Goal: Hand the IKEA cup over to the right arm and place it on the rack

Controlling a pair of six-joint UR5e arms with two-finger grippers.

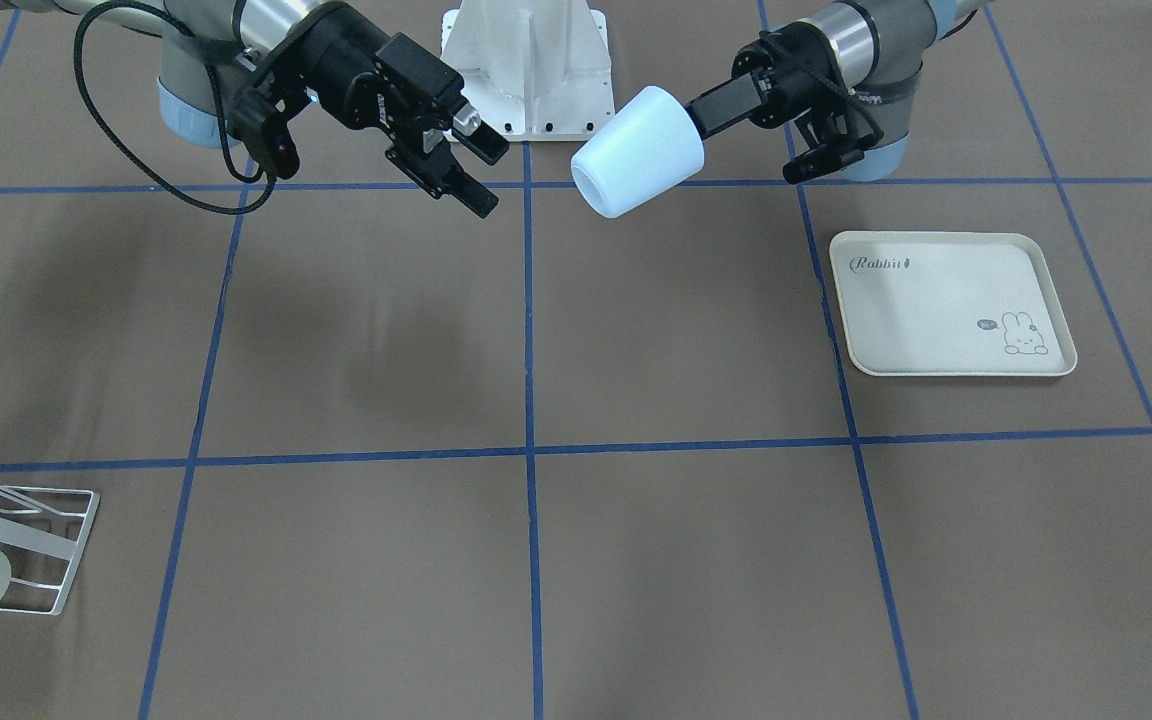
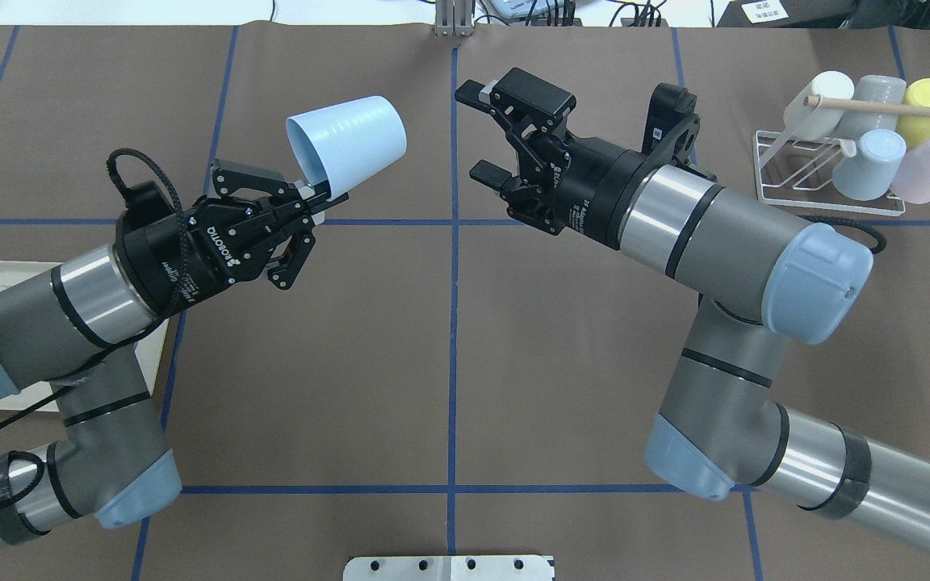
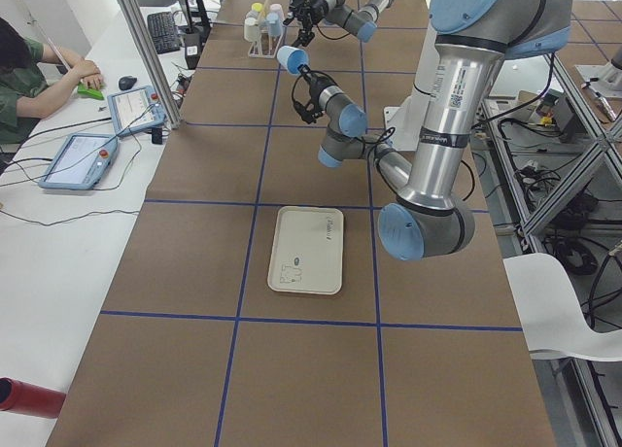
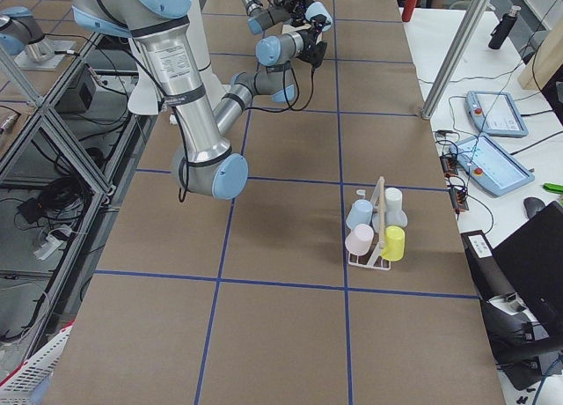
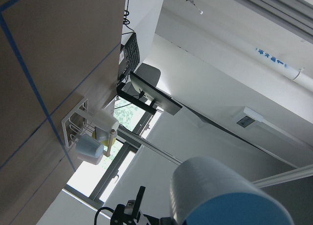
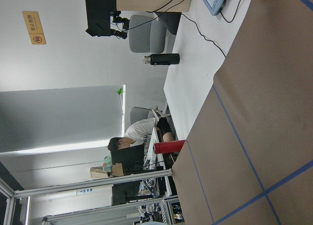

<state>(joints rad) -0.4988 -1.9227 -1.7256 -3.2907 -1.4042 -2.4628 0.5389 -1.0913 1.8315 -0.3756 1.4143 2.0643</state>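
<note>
Clamped by its rim in the left fingers (image 2: 313, 194), the cup (image 2: 348, 141) points its closed base at the right fingers (image 2: 483, 171), spread apart near it.

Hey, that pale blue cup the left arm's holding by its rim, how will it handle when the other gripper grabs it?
Probably light: the left gripper carries the cup by a rim pinch alone. Its smooth tapered wall may slide in the open jaws of the right gripper. Set down sideways, it would likely roll in a curve.
</note>
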